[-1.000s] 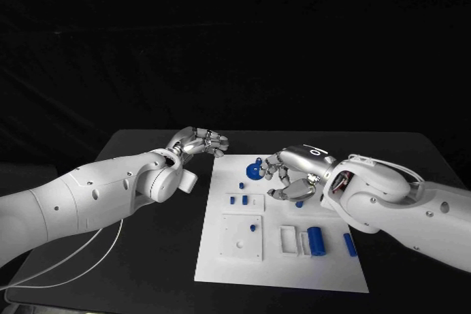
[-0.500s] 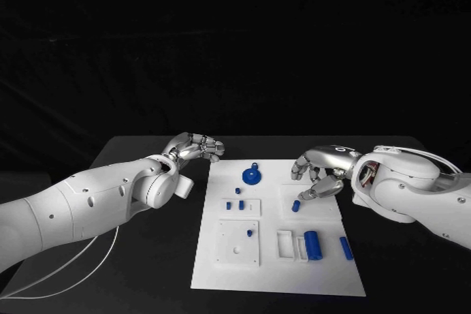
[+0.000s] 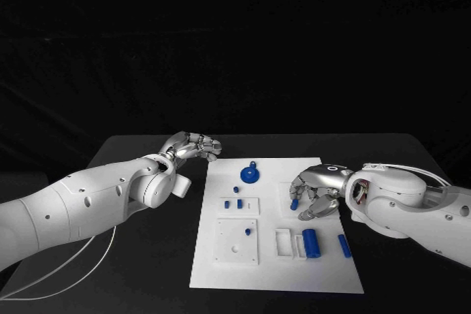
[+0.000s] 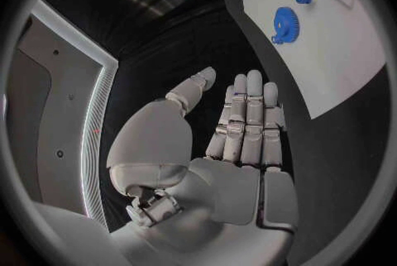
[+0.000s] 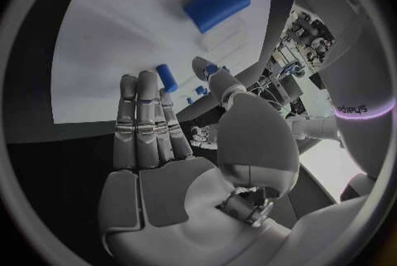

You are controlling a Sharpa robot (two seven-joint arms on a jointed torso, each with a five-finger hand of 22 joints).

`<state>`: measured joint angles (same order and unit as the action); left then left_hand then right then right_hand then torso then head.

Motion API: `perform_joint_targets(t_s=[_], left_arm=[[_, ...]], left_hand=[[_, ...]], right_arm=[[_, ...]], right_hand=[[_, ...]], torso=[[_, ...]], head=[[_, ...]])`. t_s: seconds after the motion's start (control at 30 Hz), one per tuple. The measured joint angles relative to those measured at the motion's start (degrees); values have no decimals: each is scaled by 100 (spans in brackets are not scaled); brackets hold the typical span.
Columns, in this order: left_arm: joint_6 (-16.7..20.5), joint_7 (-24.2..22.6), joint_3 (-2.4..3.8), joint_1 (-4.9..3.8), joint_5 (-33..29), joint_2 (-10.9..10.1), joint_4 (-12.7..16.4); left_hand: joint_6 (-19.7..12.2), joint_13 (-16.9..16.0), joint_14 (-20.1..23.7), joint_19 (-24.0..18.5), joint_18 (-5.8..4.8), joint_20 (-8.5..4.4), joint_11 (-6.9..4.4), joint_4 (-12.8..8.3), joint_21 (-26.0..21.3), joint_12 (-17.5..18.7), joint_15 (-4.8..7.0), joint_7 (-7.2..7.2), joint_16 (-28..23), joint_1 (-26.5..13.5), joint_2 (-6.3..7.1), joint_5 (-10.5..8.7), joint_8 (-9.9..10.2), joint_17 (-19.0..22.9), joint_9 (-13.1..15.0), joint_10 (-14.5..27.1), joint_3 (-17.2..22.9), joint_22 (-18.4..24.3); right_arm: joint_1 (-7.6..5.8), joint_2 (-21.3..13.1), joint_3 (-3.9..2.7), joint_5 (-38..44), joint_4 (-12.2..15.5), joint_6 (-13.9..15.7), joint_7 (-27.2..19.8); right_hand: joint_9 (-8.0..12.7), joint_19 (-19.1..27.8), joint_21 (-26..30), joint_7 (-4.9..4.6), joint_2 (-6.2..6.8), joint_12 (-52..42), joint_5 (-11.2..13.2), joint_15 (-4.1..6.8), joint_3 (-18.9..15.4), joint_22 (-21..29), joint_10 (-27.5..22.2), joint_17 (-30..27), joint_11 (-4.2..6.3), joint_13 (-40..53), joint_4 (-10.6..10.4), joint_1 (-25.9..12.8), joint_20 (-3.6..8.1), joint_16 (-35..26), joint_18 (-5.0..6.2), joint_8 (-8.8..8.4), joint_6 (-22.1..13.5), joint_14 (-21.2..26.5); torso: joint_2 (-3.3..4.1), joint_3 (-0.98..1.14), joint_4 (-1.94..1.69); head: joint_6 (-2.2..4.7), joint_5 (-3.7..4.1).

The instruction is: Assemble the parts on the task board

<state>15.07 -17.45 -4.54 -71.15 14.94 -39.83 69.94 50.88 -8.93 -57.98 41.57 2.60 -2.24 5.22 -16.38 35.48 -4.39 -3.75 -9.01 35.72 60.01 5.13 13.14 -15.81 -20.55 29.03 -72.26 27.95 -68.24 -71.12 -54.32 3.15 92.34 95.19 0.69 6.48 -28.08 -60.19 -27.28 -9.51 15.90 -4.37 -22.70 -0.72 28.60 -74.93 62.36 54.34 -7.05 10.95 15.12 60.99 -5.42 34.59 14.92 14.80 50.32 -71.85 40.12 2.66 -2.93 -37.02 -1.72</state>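
White task board (image 3: 280,259) carries small blue parts (one gear-shaped (image 3: 251,174)); both hands empty, fingers apart.

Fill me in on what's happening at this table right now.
The robot is assembling blue parts on the white task board. Its right hand hovers low over a small blue peg near the board's right side, fingers open, holding nothing. Its left hand waits off the board's far left corner, empty. A blue gear and a blue cylinder lie on the board.
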Motion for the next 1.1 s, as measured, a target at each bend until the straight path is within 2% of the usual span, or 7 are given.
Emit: perform_joint_targets(t_s=[0.1, 0.23, 0.4, 0.7, 0.8, 1.0, 1.1], left_arm=[[0, 0, 0, 0, 0, -3, -2], [-1, 0, 0, 1, 0, -5, -3], [-2, 0, 0, 1, -1, -8, -4], [-3, 2, 0, 1, -1, -19, -7], [-4, 3, 0, 2, -1, -19, -8], [-5, 6, 0, 2, -1, -22, -11], [-5, 7, 0, 2, -1, -22, -11]], left_hand=[[0, 0, 0, 0, 0, 0, 0, 0, 0, 0, 0, 0, 0, 0, 0, 0, 0, -3, 0, 0, 0, -1], [0, 0, 0, 0, 0, 0, 11, 0, 0, 0, 0, 0, 0, 0, 0, 0, 0, -6, 0, -11, 0, -1], [0, -1, 0, 0, 0, 0, 21, 0, 0, 0, 0, 0, 0, 0, 0, 0, -19, -12, 0, -21, 0, 0], [0, 1, 0, 0, 0, 0, 21, 0, 0, 0, 0, 0, 0, -24, -24, 0, -22, -27, -5, -21, 0, -6], [0, 4, 0, 0, 0, 0, 21, 0, 0, 0, 0, 0, -23, -24, -24, 0, -22, -34, -5, -21, 0, -7], [0, 4, 0, 0, 0, 0, 21, 0, 0, 0, 0, 0, -23, -23, -23, 0, -22, -40, -4, -21, 0, -11], [0, 4, 0, 0, 0, 0, 21, 0, 0, 0, 0, 0, -23, -23, -23, 0, -22, -45, -4, -21, 0, -11]], right_arm=[[47, 50, 0, 58, -13, -1, 17], [84, 129, 0, 119, -43, 22, 25], [114, 165, -7, 199, -78, 92, 45], [146, 187, -2, 344, -84, 252, 86], [149, 191, -2, 400, -76, 337, 93], [153, 197, -6, 511, -68, 515, 119], [159, 199, -6, 552, -52, 584, 127]], right_hand=[[6, 0, 0, 0, -74, 0, -31, 0, 0, 0, 41, 0, 4, -14, 0, 75, 0, 0, -3, 0, 0, 0], [35, -31, -1, 0, -195, -50, 290, 17, 173, 0, 189, -1, 37, -25, -34, 233, 12, -2, -30, 29, 0, -18], [56, -53, -5, 27, -226, -183, 547, 80, 504, 0, 423, 14, 114, -18, -154, 352, 32, -9, -66, 117, 189, -56], [111, -278, -24, 161, -141, -433, 1714, 286, 1738, -1, 883, 96, 285, 307, -546, 569, 113, 67, -106, 252, 561, -167], [72, -377, -91, 228, -128, -499, 1917, 350, 2045, 0, 1031, 174, 352, 420, -658, 616, 154, 147, -72, 351, 721, -231], [-24, -502, -208, 334, -142, -650, 1959, 421, 2395, 0, 1159, 328, 421, 499, -748, 630, 238, 239, -72, 454, 889, -320], [-63, -523, -256, 344, -151, -672, 1961, 448, 2453, 0, 1179, 404, 441, 499, -742, 639, 257, 287, -74, 490, 938, -350]], torso=[[0, 1, -1], [0, -3, -3], [0, -7, -8], [1, -13, -9], [1, -12, -8], [1, -7, -8], [0, -7, -7]], head=[[-6, 2], [-15, 6], [-23, 15], [-37, 16], [-41, 13], [-57, 12], [-59, 12]])
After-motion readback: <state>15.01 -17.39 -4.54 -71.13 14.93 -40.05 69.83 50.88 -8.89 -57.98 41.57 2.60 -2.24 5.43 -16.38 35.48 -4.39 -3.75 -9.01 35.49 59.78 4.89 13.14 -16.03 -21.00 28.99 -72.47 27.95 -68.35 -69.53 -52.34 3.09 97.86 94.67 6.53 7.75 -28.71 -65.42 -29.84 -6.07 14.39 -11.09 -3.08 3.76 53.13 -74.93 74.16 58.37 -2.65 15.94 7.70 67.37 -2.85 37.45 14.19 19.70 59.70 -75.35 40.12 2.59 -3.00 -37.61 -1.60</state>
